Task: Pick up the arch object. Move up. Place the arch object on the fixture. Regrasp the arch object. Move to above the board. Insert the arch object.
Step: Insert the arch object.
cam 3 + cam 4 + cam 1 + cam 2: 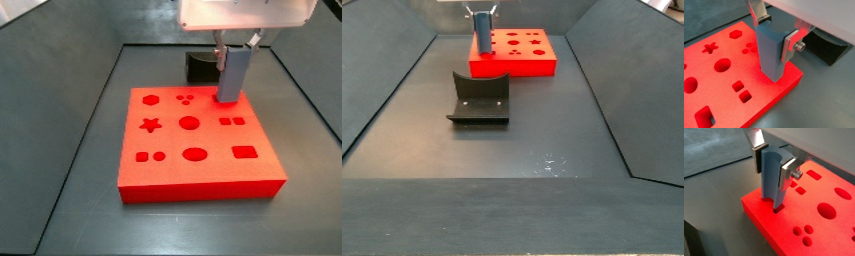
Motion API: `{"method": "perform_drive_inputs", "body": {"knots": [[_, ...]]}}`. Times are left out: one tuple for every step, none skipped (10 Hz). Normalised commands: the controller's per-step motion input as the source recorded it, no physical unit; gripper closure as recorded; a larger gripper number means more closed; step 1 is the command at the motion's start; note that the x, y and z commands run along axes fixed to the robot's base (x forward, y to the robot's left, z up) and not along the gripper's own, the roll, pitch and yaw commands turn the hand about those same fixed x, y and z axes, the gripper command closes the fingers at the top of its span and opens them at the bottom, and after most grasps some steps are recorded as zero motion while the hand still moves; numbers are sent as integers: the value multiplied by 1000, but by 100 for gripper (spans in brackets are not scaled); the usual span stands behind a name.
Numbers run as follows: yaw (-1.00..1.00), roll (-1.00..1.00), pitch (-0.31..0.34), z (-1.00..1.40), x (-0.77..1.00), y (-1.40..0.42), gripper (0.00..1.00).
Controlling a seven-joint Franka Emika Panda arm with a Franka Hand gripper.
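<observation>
1. Standing upright over the board (201, 140), the arch object (773, 175) is clamped in the claw (776, 31), its lower end just off a cut-out near the board's edge.
2. It looks light, stiff and smooth-sided, likely to slip if tilted; the hold high on its flat faces suits it.
3. One wrist view shows the tip just beside the hole; a side view shows the fixture (480, 97) standing empty, well apart on the floor.

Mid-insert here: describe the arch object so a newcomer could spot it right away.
Find the big red board on the dark floor. At its corner nearest the black fixture, the hand holds the arch object upright, lower end at the board's surface. It is the only blue-grey block, standing tall where everything else is flat red or black.
</observation>
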Motion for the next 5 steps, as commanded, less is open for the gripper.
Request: {"method": "perform_drive_inputs", "body": {"knots": [[-43, 0, 0, 0, -63, 14, 100], [-20, 0, 0, 0, -57, 43, 100], [-11, 0, 0, 0, -69, 49, 100], [0, 0, 0, 0, -137, 97, 100], [0, 0, 0, 0, -14, 34, 100]]}}
